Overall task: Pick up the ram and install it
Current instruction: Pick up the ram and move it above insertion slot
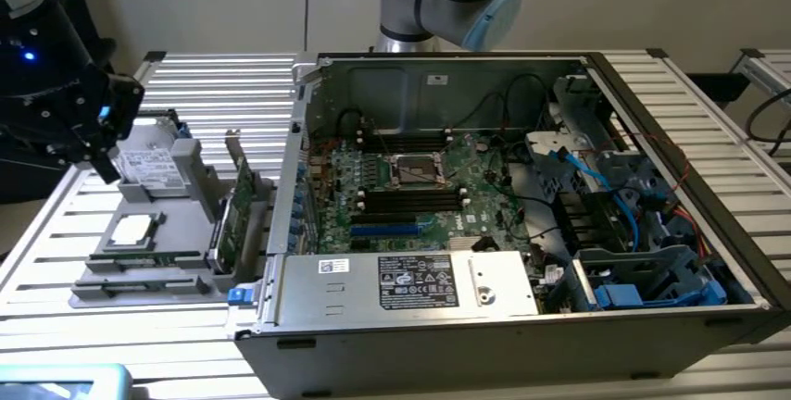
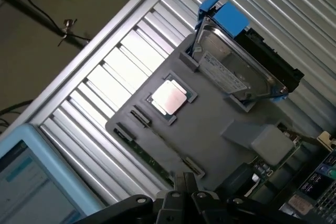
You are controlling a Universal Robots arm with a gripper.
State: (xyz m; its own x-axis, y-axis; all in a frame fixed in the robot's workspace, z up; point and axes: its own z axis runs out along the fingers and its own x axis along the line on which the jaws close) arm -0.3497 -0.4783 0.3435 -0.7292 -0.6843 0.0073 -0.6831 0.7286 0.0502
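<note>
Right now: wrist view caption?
Shut gripper above gray tray holding the ram, a processor and a hard drive.

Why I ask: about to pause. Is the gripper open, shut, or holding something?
Gripper: shut, nothing held, above the grey plastic parts tray.

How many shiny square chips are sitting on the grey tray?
1. The shiny square chip lies in its own pocket on the grey tray, next to the hard drive. I see no other on the tray.
</note>
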